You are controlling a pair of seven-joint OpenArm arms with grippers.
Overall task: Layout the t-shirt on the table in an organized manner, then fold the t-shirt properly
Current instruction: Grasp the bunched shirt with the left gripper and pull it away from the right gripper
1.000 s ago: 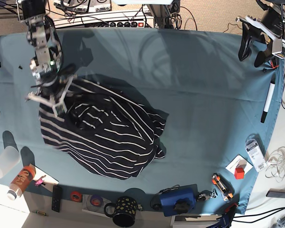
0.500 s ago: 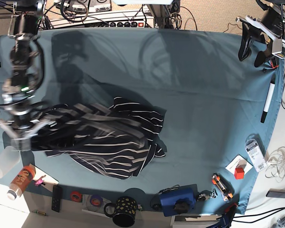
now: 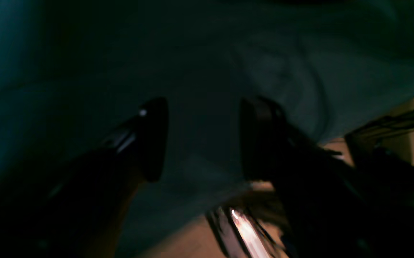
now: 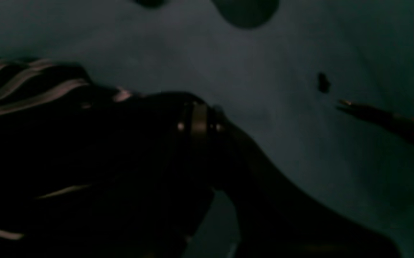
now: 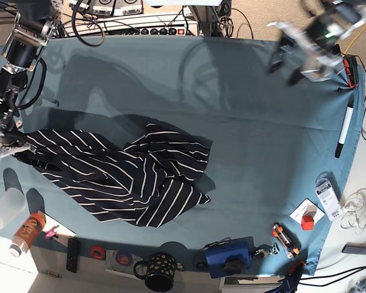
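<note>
Gripping the t-shirt, right claw reaches low; left claw hovers spread.

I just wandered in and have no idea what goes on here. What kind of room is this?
Probably a robotics lab bench. Two robot arms work over a table draped in teal cloth, the right gripper tugging a striped t-shirt, with power strips and cables behind.
</note>
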